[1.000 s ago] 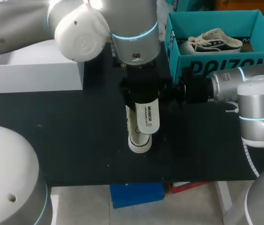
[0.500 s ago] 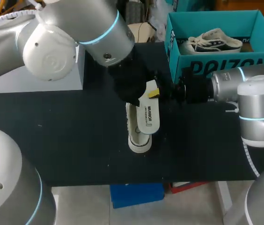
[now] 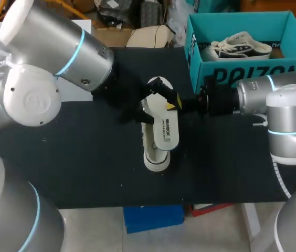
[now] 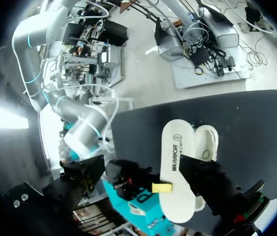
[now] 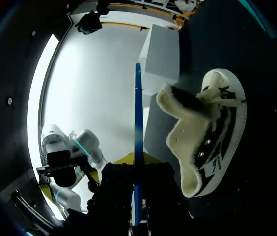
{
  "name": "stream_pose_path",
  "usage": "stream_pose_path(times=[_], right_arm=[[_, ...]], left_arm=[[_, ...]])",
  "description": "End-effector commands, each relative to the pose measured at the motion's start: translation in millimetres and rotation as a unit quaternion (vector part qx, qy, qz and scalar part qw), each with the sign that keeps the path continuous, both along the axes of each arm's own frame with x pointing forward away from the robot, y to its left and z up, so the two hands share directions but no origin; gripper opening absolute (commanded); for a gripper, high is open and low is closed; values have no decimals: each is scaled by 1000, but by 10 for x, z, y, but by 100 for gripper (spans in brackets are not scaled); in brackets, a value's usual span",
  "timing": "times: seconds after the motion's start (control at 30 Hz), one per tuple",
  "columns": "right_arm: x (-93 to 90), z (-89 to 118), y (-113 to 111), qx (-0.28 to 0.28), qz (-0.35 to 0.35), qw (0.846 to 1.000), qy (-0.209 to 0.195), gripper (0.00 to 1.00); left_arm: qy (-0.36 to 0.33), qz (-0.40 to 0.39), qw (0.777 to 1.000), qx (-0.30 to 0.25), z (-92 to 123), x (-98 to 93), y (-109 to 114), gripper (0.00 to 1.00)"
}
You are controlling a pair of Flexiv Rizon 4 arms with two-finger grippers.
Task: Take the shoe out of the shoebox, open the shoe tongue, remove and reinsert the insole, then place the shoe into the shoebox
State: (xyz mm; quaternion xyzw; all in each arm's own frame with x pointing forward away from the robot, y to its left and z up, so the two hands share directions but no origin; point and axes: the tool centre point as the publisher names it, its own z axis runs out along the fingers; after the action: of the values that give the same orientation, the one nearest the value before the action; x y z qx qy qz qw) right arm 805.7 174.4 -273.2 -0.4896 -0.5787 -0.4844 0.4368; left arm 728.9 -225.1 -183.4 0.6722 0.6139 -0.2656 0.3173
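A white shoe (image 3: 153,152) with fleece lining (image 5: 187,142) lies on the black table, its tongue folded open. The white insole (image 3: 167,131) hangs over it. My right gripper (image 3: 173,103) is shut on the insole's far end, one yellow tip showing on it. From the right wrist the insole (image 5: 137,123) shows edge-on as a thin blue line running out of the gripper (image 5: 138,196). My left gripper (image 3: 153,98) stands wide open around that same end of the insole (image 4: 177,167), holding nothing. The teal shoebox (image 3: 242,71) stands at the back right.
A second shoe (image 3: 240,44) lies inside the shoebox. A white box (image 5: 160,59) stands at the back left, mostly hidden behind my left arm in the head view. My left arm's bulk crosses the table's left half.
My left arm has swung back to the left, uncovering the shoe and insole; its open gripper stays by the insole's far end. The right arm and the insole have kept still.
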Motion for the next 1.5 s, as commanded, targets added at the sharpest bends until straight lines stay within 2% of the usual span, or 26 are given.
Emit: stream_pose_path(times=[0.03,0.3,0.43,0.6,0.7,0.9,1.2,1.5], right_arm=[[-2,-5,14,-1,-1,1000,0,0],[-2,-5,14,-1,-1,1000,0,0],[-2,-5,14,-1,-1,1000,0,0],[-2,-5,14,-1,-1,1000,0,0],[-2,-5,14,-1,-1,1000,0,0],[-2,-5,14,-1,-1,1000,0,0],[-2,-5,14,-1,-1,1000,0,0],[-2,-5,14,-1,-1,1000,0,0]], left_arm=[[3,-14,987,-159,-60,-30,41,100],[3,-14,987,-159,-60,-30,41,100],[5,8,974,-226,-153,-39,187,100],[-4,25,966,-258,-312,-34,319,100],[1,15,955,-297,-343,-46,361,100],[-7,8,945,-326,-413,-22,426,100],[-20,1,935,-353,-566,130,533,100],[-42,-11,936,-349,-628,346,495,100]])
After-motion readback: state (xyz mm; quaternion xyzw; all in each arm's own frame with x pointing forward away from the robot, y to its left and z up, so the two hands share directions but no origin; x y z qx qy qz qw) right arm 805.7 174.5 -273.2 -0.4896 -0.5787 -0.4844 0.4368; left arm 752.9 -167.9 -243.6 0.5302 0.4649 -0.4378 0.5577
